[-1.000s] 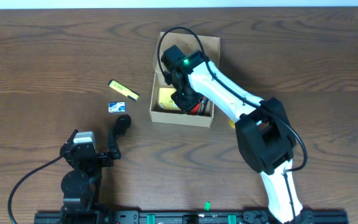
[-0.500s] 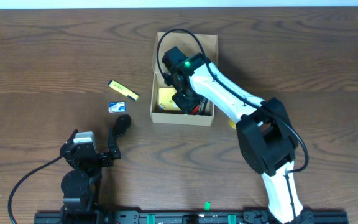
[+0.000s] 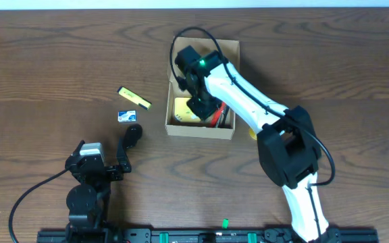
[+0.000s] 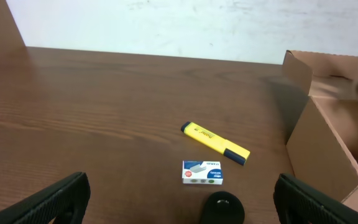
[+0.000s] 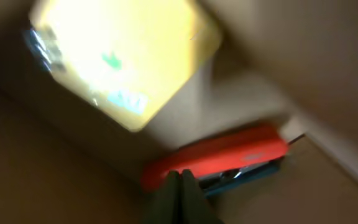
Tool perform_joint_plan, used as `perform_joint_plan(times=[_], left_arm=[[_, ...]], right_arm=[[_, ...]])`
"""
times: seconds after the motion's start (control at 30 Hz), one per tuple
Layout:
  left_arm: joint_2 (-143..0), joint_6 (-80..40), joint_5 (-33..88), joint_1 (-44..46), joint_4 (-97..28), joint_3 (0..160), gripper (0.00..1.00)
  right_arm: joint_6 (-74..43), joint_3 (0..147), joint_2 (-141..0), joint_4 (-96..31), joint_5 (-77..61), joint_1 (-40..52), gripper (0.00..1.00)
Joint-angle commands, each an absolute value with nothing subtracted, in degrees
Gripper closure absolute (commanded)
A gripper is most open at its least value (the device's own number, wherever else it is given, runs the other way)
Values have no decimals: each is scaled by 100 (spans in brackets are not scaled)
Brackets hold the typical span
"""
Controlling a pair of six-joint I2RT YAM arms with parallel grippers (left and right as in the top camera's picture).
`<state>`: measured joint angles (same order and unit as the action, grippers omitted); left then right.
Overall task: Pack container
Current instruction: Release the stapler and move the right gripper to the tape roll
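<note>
From above, the tan cardboard box (image 3: 235,88) sits about mid-bench, toward the far side, with its flap lid (image 3: 211,46) folded back at the far end. The right arm (image 3: 248,101) reaches in over the rim, and the right pincer (image 3: 198,106) is down inside, its fingers together. Under it lie a yellow packet (image 3: 182,111) and something red (image 3: 219,121) against the near wall. Left of the box, clear of it, lie a yellow marker (image 3: 134,98) and a small blue-and-white packet (image 3: 127,116). The left arm (image 3: 90,175) is down near the bench's (image 3: 46,67) front edge. There is wide bare wood on both sides of the box.

From the left wrist, the left pincer (image 4: 180,190) has its fingers (image 4: 61,199) far apart, one in each lower corner, with nothing between them. The marker (image 4: 215,138) carries dark print along its barrel, and the small packet (image 4: 202,173) has blue lettering and a red dot; neither can be read. The box's corner (image 4: 319,143) stands at the right. Open wood runs back to a white wall.

From the right wrist, everything is blurred. The closed fingers (image 5: 180,186) point at the red thing (image 5: 222,155), which has a blue strip beneath it. The yellow packet (image 5: 123,56) shows a green mark and blue letters, unreadable. Brown cardboard closes in all round.
</note>
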<state>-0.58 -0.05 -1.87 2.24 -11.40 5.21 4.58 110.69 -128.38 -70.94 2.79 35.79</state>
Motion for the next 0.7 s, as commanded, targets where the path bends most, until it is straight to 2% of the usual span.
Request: perform_joint_plan(times=[0.0, 0.3, 0.5, 0.67], left_arm=[[-23, -40, -189, 189, -1184, 353, 5], [-23, -40, -189, 189, -1186, 353, 5], [-23, -43, -189, 189, -1184, 353, 5], [-23, -40, -189, 189, -1186, 353, 4]], right_arm=[[30, 11745, -12868, -7290, 259, 3446, 99], [-1929, 12324, -12248, -7955, 327, 2934, 99], [-2484, 12324, -11463, -8453, 998, 2740, 99], [-3050, 12228, -11198, -9400, 1146, 2777, 98]])
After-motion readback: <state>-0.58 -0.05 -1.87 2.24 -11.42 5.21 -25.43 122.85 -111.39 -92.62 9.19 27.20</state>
